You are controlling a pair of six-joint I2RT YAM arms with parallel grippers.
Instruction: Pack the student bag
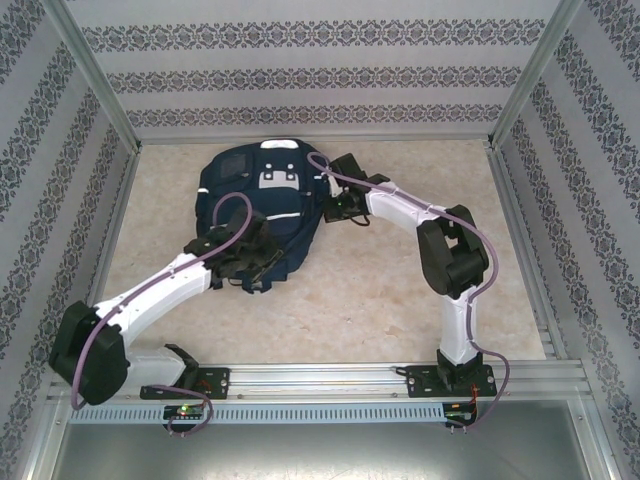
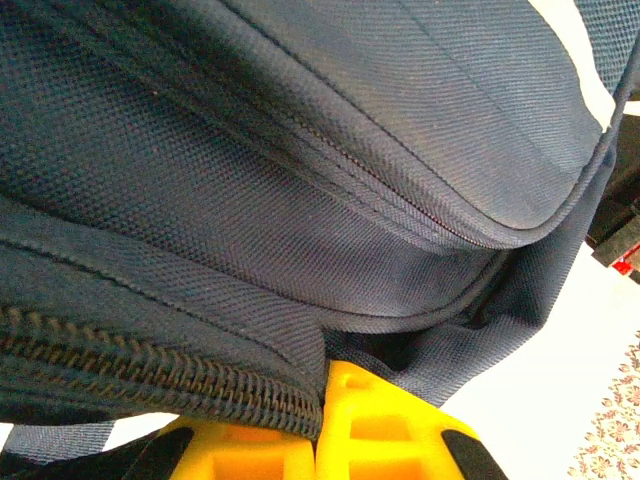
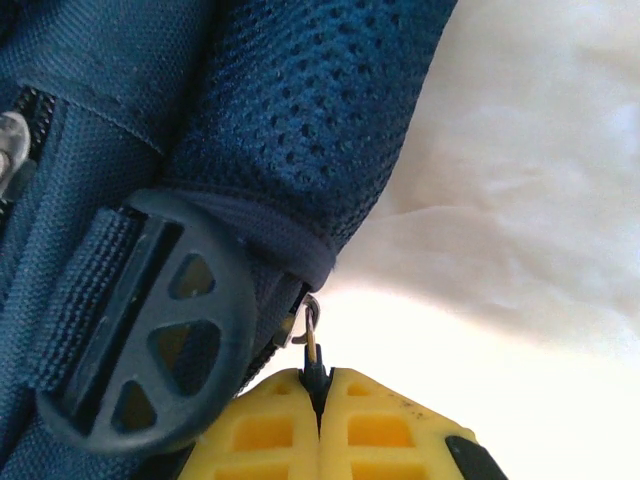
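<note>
Tabletop (image 1: 380, 300) bears student bag (image 1: 228, 188); right fingers (image 3: 265, 432) pinch zipper pull (image 3: 312, 345), left fingers (image 2: 385, 425) fabric.

Striped patterned wallpaper walls (image 1: 320, 60) enclose a brightly lit beige marbled tabletop (image 1: 390, 300)

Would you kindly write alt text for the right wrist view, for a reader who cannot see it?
The right gripper, its yellow fingers shut, pinches a thin zipper pull at the edge of the navy bag. A round black strap buckle sits left of it; the pale table lies to the right.
</note>
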